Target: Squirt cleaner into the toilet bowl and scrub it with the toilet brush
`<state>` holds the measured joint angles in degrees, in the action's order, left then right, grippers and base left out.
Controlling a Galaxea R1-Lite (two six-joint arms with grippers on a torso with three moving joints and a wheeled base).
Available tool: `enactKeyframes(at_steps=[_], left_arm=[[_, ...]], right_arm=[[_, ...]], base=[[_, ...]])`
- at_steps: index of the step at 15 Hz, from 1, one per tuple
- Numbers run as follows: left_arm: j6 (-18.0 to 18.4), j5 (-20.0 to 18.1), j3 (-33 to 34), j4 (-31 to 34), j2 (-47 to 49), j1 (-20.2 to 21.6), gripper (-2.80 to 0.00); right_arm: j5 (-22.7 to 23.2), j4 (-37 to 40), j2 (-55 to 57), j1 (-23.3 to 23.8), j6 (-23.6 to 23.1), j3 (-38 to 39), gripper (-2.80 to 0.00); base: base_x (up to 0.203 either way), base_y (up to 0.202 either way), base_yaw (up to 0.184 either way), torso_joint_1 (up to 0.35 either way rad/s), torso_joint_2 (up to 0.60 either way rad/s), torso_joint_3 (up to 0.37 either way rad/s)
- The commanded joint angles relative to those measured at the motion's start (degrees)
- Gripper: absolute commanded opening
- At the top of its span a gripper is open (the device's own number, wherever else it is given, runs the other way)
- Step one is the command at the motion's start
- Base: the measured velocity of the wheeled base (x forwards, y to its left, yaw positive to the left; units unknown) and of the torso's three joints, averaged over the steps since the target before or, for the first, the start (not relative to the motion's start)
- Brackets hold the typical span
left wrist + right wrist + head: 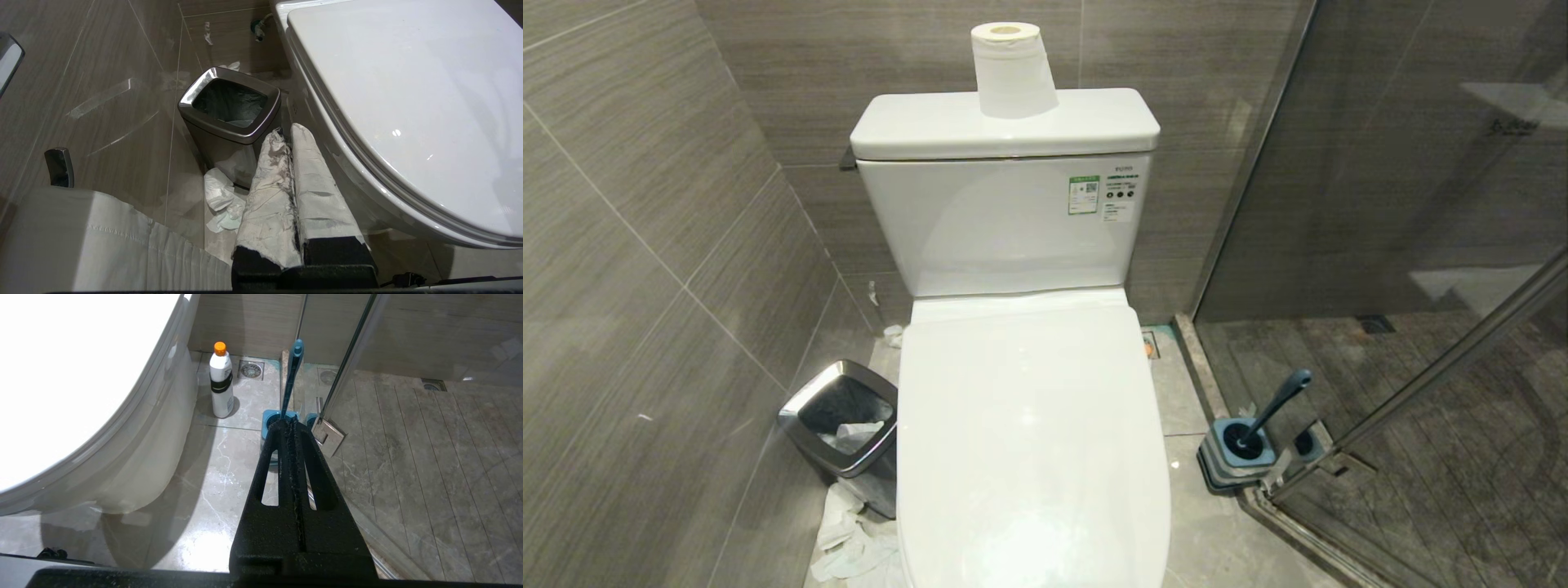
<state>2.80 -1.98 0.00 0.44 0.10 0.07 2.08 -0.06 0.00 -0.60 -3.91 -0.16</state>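
Observation:
The toilet bowl (1029,425) stands in the middle with its white lid down, so its inside is hidden. On the floor to its right the toilet brush (1278,404) leans in a square grey-blue holder (1217,469), its teal handle (291,379) rising upward. A white bottle with an orange cap (221,384), apparently the cleaner, stands on the floor beside the toilet's base. My left gripper (286,130), wrapped in white tape, is shut and empty beside the bowl's left flank. My right gripper (291,421) is shut and empty, low on the right, pointing toward the brush holder. Neither arm shows in the head view.
A chrome-rimmed waste bin (796,408) sits left of the toilet with crumpled paper (849,539) on the floor in front of it. A paper roll (1011,69) stands on the tank lid (931,131). A glass shower door (1421,204) and its hinge (329,435) close off the right.

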Motion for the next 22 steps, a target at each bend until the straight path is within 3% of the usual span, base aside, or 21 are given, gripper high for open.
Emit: enactKeyframes(at_steps=[1, 19, 22], left_arm=[[0.01, -0.04, 0.00, 0.00, 0.08, 0.01, -2.80], [0.01, -0.04, 0.00, 0.00, 0.08, 0.01, -2.80], [-0.08, -0.04, 0.00, 0.00, 0.08, 0.01, -2.80]], right_arm=[[0.02, -0.02, 0.09, -0.02, -0.05, -0.02, -2.80], [-0.16, -0.02, 0.09, 0.07, 0.13, 0.07, -2.80], [-1.51, -0.02, 0.09, 0.07, 2.61, -0.02, -2.80]], base=[[0.000, 0.000, 0.000, 0.000, 0.00, 0.000], [0.000, 0.000, 0.000, 0.000, 0.00, 0.000], [0.000, 0.000, 0.000, 0.000, 0.00, 0.000]])
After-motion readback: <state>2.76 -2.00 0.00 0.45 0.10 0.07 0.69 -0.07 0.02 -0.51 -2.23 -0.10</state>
